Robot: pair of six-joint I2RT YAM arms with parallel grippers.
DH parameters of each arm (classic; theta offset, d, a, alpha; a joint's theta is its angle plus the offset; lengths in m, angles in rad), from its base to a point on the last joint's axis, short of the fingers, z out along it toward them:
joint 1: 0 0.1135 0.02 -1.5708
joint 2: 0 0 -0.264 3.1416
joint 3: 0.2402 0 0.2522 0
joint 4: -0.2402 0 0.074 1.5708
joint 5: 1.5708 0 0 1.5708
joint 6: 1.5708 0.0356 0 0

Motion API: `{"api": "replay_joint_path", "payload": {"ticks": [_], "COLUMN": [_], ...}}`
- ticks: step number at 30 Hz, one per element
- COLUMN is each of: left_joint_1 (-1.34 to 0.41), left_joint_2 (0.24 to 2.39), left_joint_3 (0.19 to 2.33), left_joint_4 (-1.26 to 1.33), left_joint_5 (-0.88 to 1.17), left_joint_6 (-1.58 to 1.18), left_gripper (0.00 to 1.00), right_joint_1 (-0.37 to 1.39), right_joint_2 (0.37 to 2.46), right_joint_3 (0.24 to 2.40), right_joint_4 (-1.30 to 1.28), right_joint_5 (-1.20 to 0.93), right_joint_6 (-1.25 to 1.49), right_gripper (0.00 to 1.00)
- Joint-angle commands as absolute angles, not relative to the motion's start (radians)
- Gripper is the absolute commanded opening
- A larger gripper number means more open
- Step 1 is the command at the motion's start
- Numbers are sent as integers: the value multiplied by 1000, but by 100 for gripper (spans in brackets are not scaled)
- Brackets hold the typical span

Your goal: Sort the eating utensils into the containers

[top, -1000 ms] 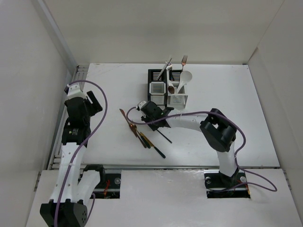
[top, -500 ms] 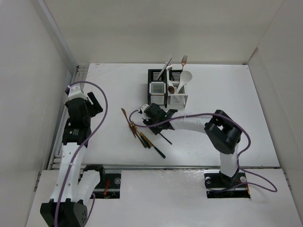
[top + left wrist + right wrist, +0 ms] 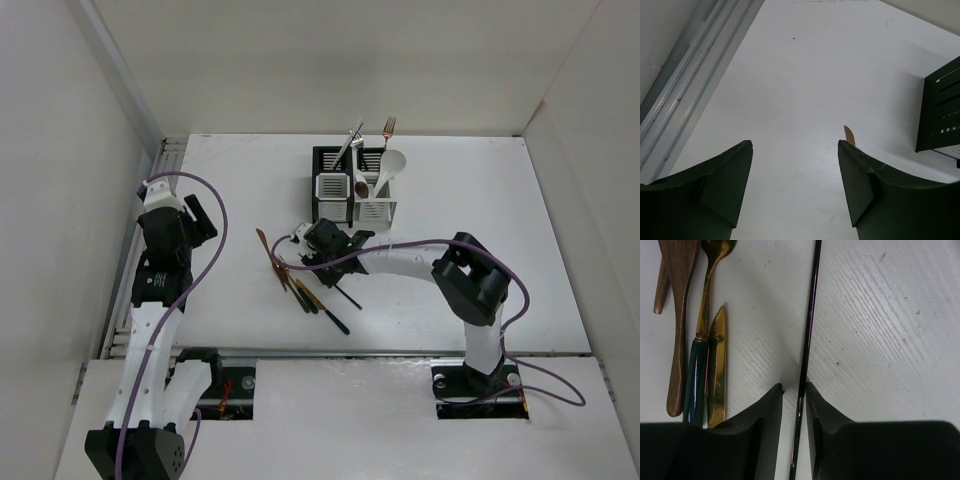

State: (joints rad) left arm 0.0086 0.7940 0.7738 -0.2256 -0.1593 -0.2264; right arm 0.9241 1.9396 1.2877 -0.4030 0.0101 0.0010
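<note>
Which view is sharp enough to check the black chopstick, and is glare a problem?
Right wrist: the black chopstick is crisp with a thin sheen, the right end effector dark with little detail. Left wrist: left end effector silhouetted against the bright table. Top external: even light, soft shadows, cutlery small.

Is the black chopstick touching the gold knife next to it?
Apart. The right wrist view shows bare table between the black chopstick and the gold knife.

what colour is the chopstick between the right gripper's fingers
Black and glossy; the chopstick shows best in the right wrist view, straddled by the right gripper.
</note>
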Motion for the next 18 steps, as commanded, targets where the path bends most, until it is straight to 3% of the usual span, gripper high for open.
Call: {"api": "replay_joint_path", "payload": {"ticks": [1,6,9,12,13,18], "left_joint_1": [14,14,14,14,14,14], "left_joint_2": [770,770,770,770,770,770], "left_joint_3": [767,758,758,758,758,758], "left_joint_4": [-195,-195,-186,-186,-186,-186], "left_joint_5": [-169,-169,-169,-169,-169,-178], "left_joint_6": [-236,-236,-236,-236,-236,-236], "left_gripper": [66,66,66,66,66,67], "right_joint_1": [937,937,937,937,937,937], "right_joint_2": [2002,1979,2012,2025,2025,1999], "right_joint_3": [1217,1193,1212,1223,1223,1192], "right_joint_4": [-588,-588,-588,-574,-557,-512], "right_joint_5": [4,26,35,67,80,113], "right_joint_6": [17,17,17,26,37,37], "right_gripper": [31,32,26,13,1,0]}}
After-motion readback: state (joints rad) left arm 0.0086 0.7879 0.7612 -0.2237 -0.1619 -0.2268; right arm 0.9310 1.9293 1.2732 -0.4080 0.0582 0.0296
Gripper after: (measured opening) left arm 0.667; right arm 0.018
